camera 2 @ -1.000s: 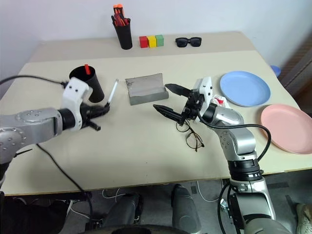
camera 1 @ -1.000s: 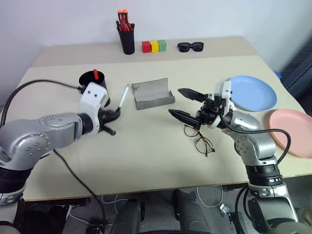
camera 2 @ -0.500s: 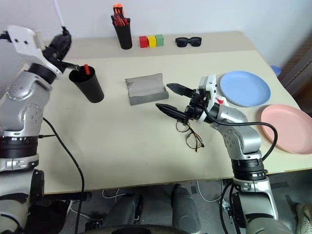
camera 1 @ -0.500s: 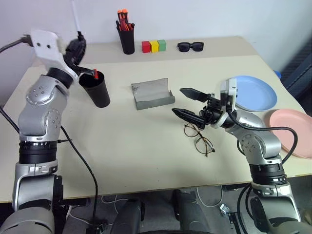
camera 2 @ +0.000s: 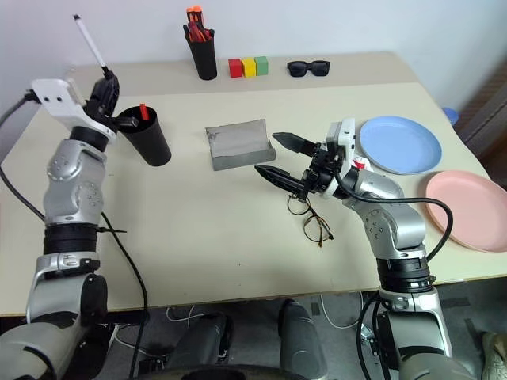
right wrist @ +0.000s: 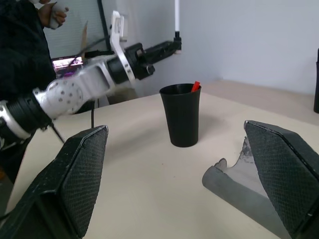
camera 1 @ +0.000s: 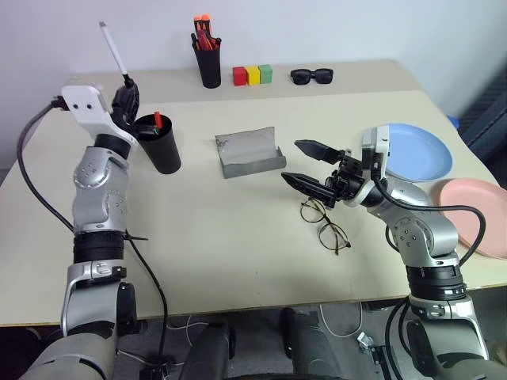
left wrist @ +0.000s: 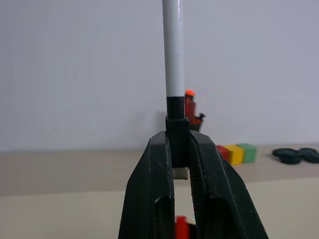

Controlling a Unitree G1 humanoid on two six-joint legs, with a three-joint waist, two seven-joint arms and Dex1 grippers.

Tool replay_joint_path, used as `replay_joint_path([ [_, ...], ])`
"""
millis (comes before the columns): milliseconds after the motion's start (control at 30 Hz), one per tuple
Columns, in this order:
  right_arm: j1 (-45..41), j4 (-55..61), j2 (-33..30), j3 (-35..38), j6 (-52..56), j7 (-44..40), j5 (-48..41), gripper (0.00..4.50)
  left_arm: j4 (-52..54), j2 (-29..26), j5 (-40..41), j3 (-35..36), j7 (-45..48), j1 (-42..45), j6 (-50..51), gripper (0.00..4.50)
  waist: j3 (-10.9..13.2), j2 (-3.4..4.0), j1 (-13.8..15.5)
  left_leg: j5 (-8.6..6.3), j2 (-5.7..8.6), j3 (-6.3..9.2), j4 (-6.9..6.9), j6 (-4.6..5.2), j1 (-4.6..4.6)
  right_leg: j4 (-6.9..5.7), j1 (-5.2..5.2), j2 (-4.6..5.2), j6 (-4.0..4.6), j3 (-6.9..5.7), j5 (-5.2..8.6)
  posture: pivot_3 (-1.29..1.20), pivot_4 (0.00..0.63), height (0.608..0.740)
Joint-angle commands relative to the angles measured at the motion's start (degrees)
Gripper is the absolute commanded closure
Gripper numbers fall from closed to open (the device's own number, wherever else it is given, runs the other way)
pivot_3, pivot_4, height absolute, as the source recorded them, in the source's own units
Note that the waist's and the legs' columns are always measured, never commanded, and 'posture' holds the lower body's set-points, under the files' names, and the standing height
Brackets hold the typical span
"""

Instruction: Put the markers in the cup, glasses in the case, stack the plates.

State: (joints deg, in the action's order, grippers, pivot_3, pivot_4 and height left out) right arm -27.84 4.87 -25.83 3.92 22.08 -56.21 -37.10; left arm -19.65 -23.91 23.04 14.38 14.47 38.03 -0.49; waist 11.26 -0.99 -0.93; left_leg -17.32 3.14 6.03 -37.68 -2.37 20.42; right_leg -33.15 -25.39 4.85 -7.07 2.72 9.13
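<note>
- White-bodied, black-capped, the marker (camera 1: 113,49) stands upright in our left claw (camera 1: 125,89), pinched at the cap end, raised beside the black cup (camera 1: 159,144) at the left of the bench (camera 1: 238,253); a red-ended marker (camera 1: 157,119) already sits inside the cup.
- We judge the grip risky: the claw holds only the cap end, so the long body could swing or slip as we tip it toward the rim.
- The marker is not yet over the cup's mouth; released from here, it would probably strike the rim or fall to the bench and roll.
- A knock from the wrist could topple the light cup and spill the red-ended marker.
- Our right claw (camera 1: 310,165) hangs wide and empty just above the wire-rimmed glasses (camera 1: 324,224), with the open grey case (camera 1: 249,152) near them toward the cup.
- Thin frames lying flat may skate away or bend under a hard pinch.
- The blue plate (camera 1: 416,150) and the pink plate (camera 1: 475,214) lie unstacked at the right, the pink one near the bench edge, where a careless push could send it off.
</note>
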Motion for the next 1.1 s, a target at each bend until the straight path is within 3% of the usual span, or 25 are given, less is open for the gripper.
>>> replay_joint_path([
  [33, -1.2, 2.2, -0.1, 0.9, -1.2, 0.1, -0.1, 0.0, 3.1, 0.0, -0.7, 2.1, -1.3, -1.6, 0.4, 4.46, 0.0, 0.0, -0.1, 0.0, -0.01, 0.0, 0.0, 0.0, 0.0, -0.01, -0.01, -0.01, 0.0, 0.0, 0.0, 0.0, 0.15, 0.74],
  [300, -1.3, 1.7, -0.2, 0.5, -1.6, -0.3, 0.6, 0.0, 1.5, 0.4, -2.0, 2.5, -2.1, -2.6, 0.6, 4.46, 0.0, 0.0, 0.3, -0.01, 0.01, 0.03, -0.11, 0.02, 0.04, -0.02, 0.03, -0.01, 0.0, -0.01, 0.0, 0.0, 0.15, 0.74],
  [533, -1.7, 1.6, 0.2, 0.0, -1.9, -0.1, 1.1, 0.0, 2.0, 1.0, -1.6, 2.4, -2.0, -1.0, 0.6, 1.26, 0.0, 0.0, 0.2, -0.02, 0.01, 0.04, -0.14, 0.03, 0.04, -0.02, 0.04, -0.01, -0.01, -0.01, -0.01, 0.0, 0.15, 0.74],
  [600, -1.7, 1.4, 0.2, 0.0, -2.1, -0.1, 1.2, 0.0, 2.4, 0.8, -1.9, 2.1, -1.6, -0.9, 0.5, 0.1, 0.0, 0.0, 0.2, -0.02, 0.01, 0.04, -0.14, 0.03, 0.03, -0.02, 0.04, -0.01, -0.01, -0.01, -0.01, 0.0, 0.15, 0.74],
  [900, -2.2, 0.2, 1.0, 0.1, -3.2, -0.1, 2.0, 0.0, 11.8, 1.0, 3.2, -2.7, 8.8, 2.1, 10.1, 0.04, 0.0, -0.01, 0.3, -0.02, 0.01, 0.06, -0.22, 0.04, 0.09, -0.04, 0.04, -0.01, -0.01, -0.04, -0.01, 0.0, 0.15, 0.74],
  [1100, -2.5, -0.3, 1.4, 0.3, -3.9, 0.0, 2.4, 0.0, 5.2, 1.0, -1.2, -13.4, 21.4, 11.3, 14.8, 0.04, 0.0, 0.01, 0.1, -0.04, 0.02, 0.05, -0.25, 0.07, 0.06, -0.03, 0.1, -0.02, -0.02, -0.05, -0.01, 0.0, 0.15, 0.74],
])
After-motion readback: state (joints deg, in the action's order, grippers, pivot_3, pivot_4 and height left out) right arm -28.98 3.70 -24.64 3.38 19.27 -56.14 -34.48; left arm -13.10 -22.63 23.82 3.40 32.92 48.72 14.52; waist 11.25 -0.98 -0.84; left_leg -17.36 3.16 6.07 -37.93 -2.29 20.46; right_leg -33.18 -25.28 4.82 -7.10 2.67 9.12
